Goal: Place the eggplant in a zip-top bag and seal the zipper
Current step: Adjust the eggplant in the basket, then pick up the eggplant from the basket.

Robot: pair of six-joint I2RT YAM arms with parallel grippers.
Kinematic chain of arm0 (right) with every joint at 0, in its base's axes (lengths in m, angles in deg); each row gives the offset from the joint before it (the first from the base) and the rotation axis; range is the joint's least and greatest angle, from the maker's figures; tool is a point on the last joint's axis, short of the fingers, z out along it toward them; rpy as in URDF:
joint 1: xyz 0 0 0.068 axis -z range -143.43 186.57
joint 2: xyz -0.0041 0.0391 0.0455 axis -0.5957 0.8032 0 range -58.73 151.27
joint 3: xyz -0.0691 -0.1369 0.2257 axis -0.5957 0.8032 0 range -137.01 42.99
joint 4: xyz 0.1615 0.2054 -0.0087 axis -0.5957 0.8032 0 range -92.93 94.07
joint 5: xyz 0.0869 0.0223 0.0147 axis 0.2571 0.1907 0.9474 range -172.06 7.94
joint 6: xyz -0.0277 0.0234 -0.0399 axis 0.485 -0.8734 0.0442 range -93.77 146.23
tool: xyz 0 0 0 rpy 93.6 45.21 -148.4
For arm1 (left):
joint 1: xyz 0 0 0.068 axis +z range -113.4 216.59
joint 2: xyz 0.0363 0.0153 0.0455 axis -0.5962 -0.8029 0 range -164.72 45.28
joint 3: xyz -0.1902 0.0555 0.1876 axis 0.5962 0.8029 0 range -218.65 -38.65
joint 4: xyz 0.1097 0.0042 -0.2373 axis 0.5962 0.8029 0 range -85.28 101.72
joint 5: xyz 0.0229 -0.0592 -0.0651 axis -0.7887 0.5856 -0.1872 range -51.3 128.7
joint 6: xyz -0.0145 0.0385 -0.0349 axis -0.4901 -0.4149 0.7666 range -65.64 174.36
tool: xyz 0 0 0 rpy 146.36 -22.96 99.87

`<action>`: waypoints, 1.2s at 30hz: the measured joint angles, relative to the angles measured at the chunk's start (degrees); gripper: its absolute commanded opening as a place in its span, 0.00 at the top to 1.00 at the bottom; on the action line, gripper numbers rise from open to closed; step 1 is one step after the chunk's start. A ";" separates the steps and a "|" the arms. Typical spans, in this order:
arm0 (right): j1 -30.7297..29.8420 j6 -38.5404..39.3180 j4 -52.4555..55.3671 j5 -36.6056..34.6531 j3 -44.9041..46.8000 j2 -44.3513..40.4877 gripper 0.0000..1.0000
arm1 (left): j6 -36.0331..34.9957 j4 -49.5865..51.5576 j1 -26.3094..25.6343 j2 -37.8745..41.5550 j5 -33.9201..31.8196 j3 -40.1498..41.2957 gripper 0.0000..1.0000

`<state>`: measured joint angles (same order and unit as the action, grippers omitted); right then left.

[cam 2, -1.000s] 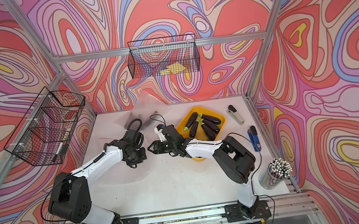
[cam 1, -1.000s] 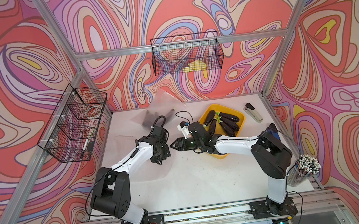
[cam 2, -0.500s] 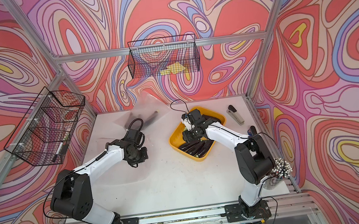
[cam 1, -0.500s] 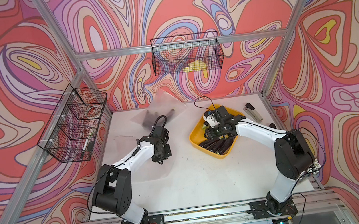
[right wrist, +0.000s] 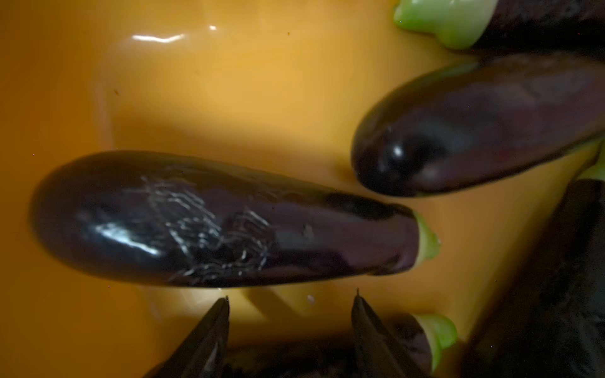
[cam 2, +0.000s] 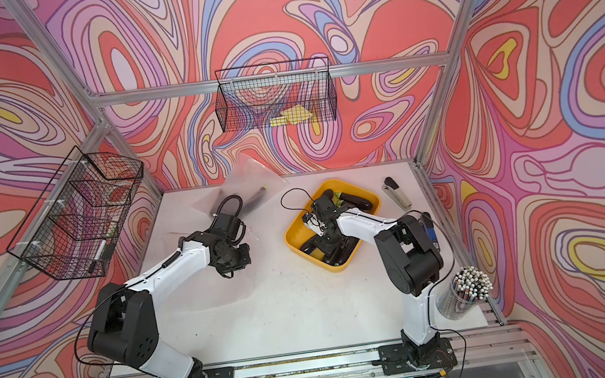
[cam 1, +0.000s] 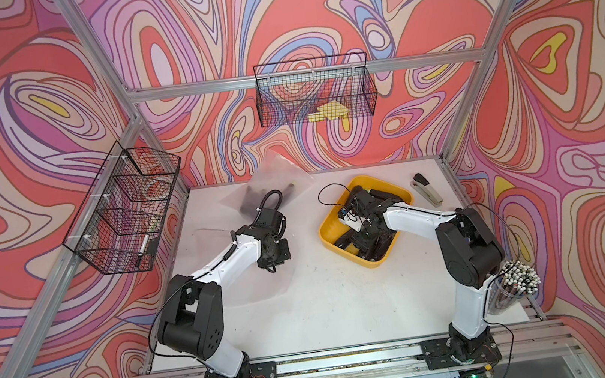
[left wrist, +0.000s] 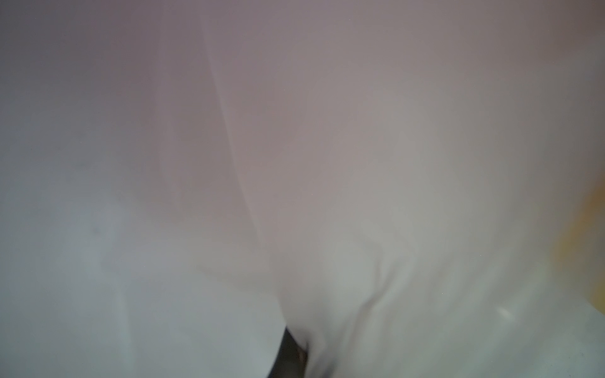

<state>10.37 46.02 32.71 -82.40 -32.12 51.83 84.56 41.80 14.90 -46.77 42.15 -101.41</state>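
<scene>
A clear zip-top bag [cam 1: 261,285] lies flat on the white table, and my left gripper [cam 1: 272,258] is shut on it near its top edge. In the left wrist view the bag's film [left wrist: 327,163] covers the lens and gathers at a dark finger [left wrist: 288,353]. Several dark purple eggplants lie in a yellow tray [cam 1: 327,230]. My right gripper [cam 1: 367,237] hangs inside the tray, open and holding nothing. In the right wrist view its gripper [right wrist: 291,299] sits just short of one eggplant [right wrist: 222,222] that lies crosswise in front of it.
A second clear bag [cam 1: 266,190] with dark eggplants inside leans at the back wall. A stapler [cam 1: 426,188] lies right of the tray. A cup of pens [cam 1: 516,281] stands at the table's right front. Wire baskets hang on the back wall [cam 1: 315,94] and the left wall [cam 1: 123,208].
My right arm has swung from beside the left gripper at mid-table back over the yellow tray, and its jaws have widened. The left arm has stayed in place.
</scene>
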 measured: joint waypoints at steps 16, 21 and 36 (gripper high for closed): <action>-0.46 7.96 -11.04 1.49 4.98 -7.87 0.38 | -1.73 0.87 0.00 0.02 1.01 -0.15 0.95; -0.79 19.28 -11.72 5.38 5.40 -7.50 0.38 | -2.21 1.16 0.02 0.02 1.03 -0.15 0.94; -0.74 33.05 -21.55 4.31 6.64 -0.83 0.38 | -3.74 2.21 1.55 1.25 1.16 -0.15 0.94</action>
<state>9.63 79.07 11.16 -78.10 -25.48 51.00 80.82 44.00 16.45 -45.53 43.30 -101.56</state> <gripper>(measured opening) 0.626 0.059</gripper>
